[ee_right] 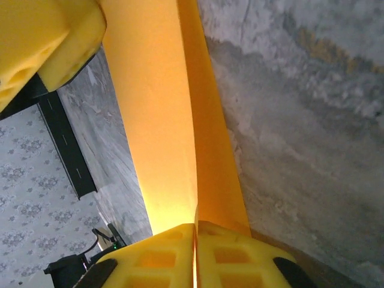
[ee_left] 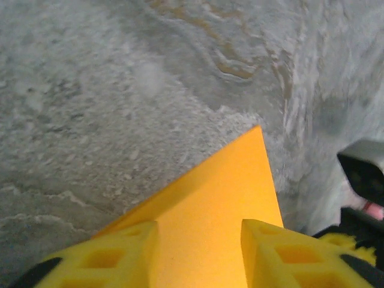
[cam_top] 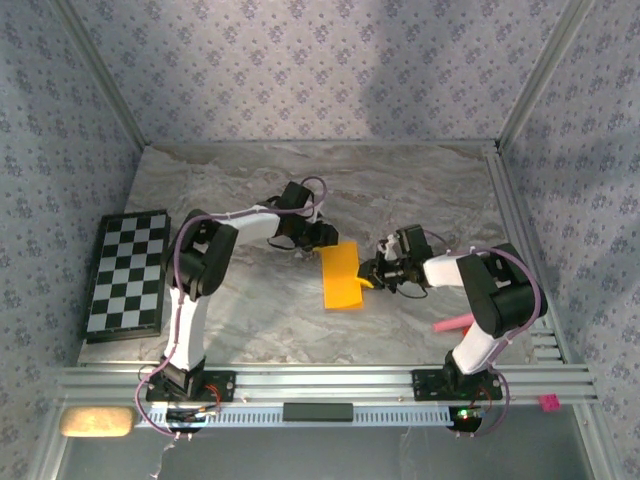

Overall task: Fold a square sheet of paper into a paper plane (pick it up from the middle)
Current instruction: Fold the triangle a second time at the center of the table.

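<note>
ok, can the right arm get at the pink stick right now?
Probably not yet: the right gripper has its jaws shut on the orange paper, and the pink stick lies near that arm's base, partly under its elbow. It would need to release and fold back.

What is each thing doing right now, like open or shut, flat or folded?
Paper: folded over, one edge pinched.
Left claw: open, straddling the paper.
Right claw: shut on paper.
Chequered board: lying flat.
Pink stick: lying flat.
</note>
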